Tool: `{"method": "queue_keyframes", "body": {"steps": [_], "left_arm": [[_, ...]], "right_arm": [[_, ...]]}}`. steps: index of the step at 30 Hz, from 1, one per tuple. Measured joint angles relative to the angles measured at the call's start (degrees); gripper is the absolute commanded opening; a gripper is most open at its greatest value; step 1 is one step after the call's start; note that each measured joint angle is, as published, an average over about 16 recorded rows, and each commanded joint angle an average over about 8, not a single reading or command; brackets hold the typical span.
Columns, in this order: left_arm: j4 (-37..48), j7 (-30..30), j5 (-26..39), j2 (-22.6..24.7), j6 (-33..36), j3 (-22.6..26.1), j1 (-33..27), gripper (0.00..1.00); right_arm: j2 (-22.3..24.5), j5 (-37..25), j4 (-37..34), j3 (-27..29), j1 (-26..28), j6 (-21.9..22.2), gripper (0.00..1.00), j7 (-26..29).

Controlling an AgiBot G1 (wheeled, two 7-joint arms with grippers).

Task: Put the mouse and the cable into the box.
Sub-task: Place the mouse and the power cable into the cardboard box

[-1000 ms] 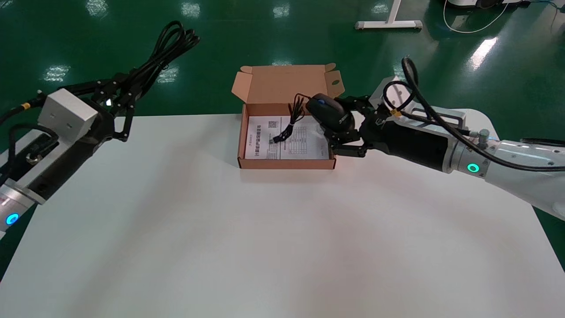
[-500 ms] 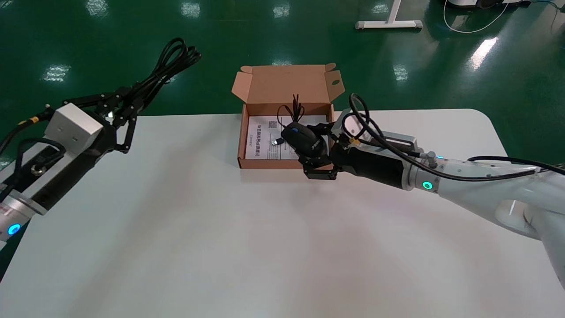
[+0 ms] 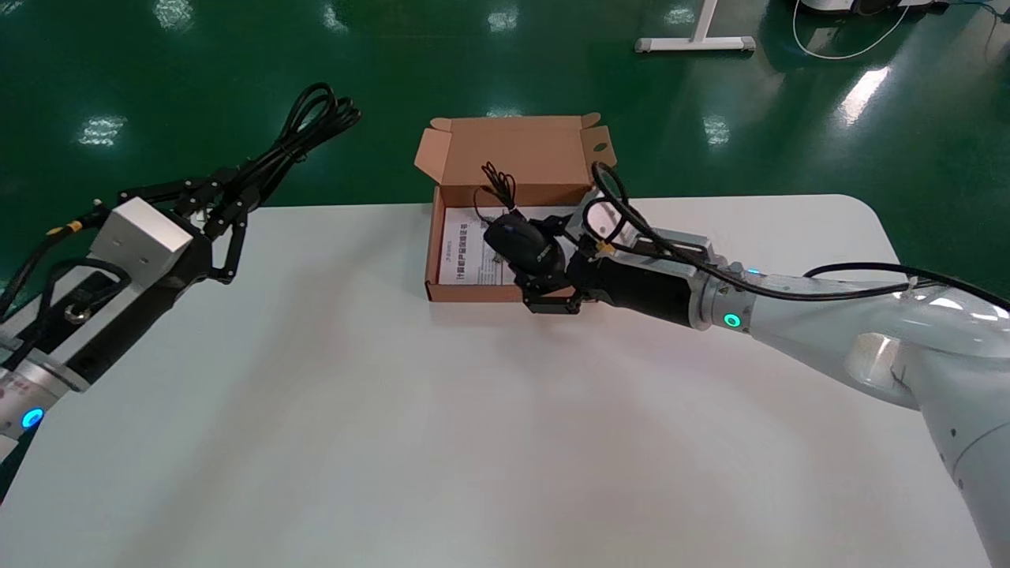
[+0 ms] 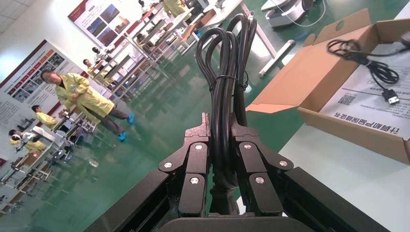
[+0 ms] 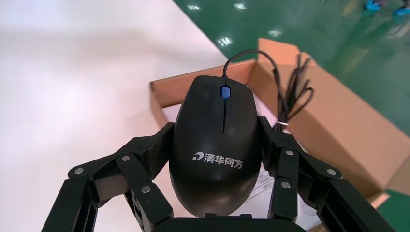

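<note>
An open cardboard box point(image 3: 442, 237) with a printed sheet point(image 3: 467, 254) inside stands at the table's far middle. My right gripper point(image 3: 530, 264) is shut on a black mouse point(image 3: 517, 241) point(image 5: 217, 140), held low over the box's right half; its thin bundled cord point(image 3: 495, 180) point(image 5: 292, 99) sticks up toward the box lid. My left gripper point(image 3: 229, 201) point(image 4: 220, 130), raised past the table's far left corner, is shut on a coiled black cable point(image 3: 304, 130) point(image 4: 227, 63) that points up and away. In the left wrist view the box point(image 4: 338, 82) lies off to one side.
The white table point(image 3: 473, 426) stretches wide in front of the box. The box lid point(image 3: 517, 146) with its side flaps stands upright behind the box. Green floor surrounds the table; a white stand base point(image 3: 694, 39) is far back.
My right gripper has carried the mouse leftward and down over the box. My left gripper with the cable has shifted slightly toward the table.
</note>
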Motion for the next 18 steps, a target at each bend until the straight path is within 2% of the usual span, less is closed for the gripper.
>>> {"method": "queue_keyframes", "body": {"steps": [8,18], "left_arm": [[0.0,-0.1,0.5,0.5,-0.6,0.6,-0.1,0.00],[0.0,-0.2,0.6,1.2,-0.6,1.2,-0.1,0.00]], "right_arm": [[-0.4,0.9,-6.5,0.8,3.3,-1.3,0.00,-4.6],[2.1,2.5,-11.7,2.3,8.4,-1.6,0.00,-9.3]]}}
